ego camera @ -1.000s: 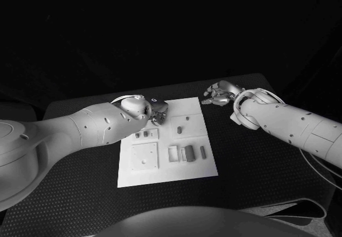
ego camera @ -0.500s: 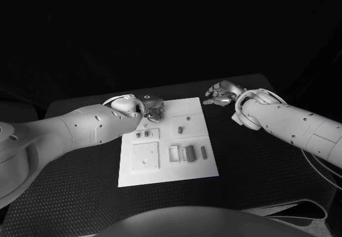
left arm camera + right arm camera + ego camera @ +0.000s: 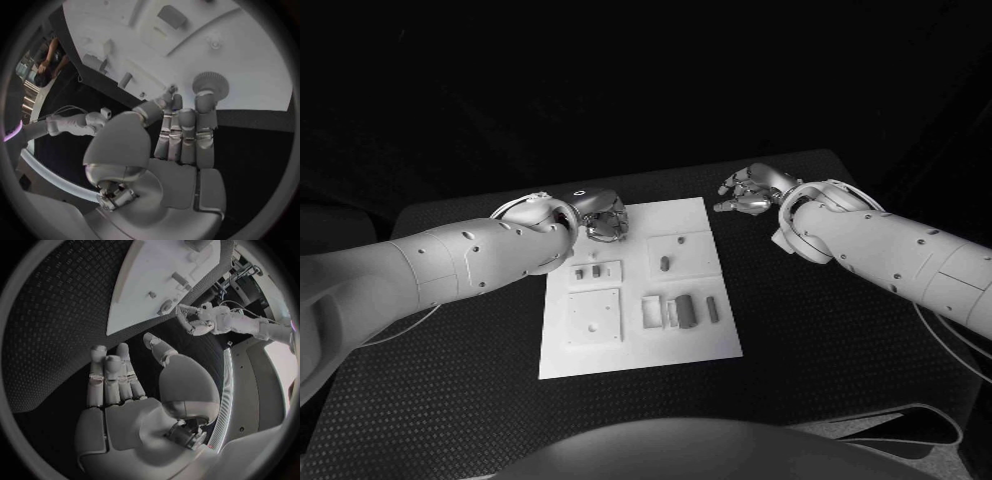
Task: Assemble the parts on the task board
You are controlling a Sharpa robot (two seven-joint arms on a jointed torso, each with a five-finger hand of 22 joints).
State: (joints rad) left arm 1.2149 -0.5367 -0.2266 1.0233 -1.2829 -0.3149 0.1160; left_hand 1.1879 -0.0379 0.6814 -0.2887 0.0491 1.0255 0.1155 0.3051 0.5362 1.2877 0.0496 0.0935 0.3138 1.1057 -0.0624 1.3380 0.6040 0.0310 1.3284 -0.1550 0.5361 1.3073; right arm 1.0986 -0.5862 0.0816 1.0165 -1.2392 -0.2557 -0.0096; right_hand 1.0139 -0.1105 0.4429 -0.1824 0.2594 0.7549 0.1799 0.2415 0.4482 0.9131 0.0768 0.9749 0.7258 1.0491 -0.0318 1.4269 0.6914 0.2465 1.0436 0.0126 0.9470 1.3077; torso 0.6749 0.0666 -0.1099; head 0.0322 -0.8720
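The white task board [image 3: 711,340] lies in the middle of the table. Small grey parts lie on it: a short peg [image 3: 665,263], a bar [image 3: 711,308] and a block [image 3: 682,312]. My left hand [image 3: 596,215] hovers at the board's far left corner. In the left wrist view its fingers [image 3: 187,130] are curled in, and a round knurled part [image 3: 210,82] lies on the board [image 3: 250,50] at one fingertip. Nothing sits between thumb and fingers. My right hand [image 3: 750,190] hangs over bare table beyond the board's far right corner, fingers [image 3: 112,377] extended and holding nothing.
Raised square plates [image 3: 593,315] and a slotted frame [image 3: 653,310] stand on the board's near half. Black table [image 3: 848,340] surrounds the board on all sides. In the right wrist view my left hand [image 3: 199,322] shows next to the round part [image 3: 167,305] at the board's edge.
My left hand has drawn back from over the board's far left area toward the far left corner and its wrist has turned. The right hand has stayed put.
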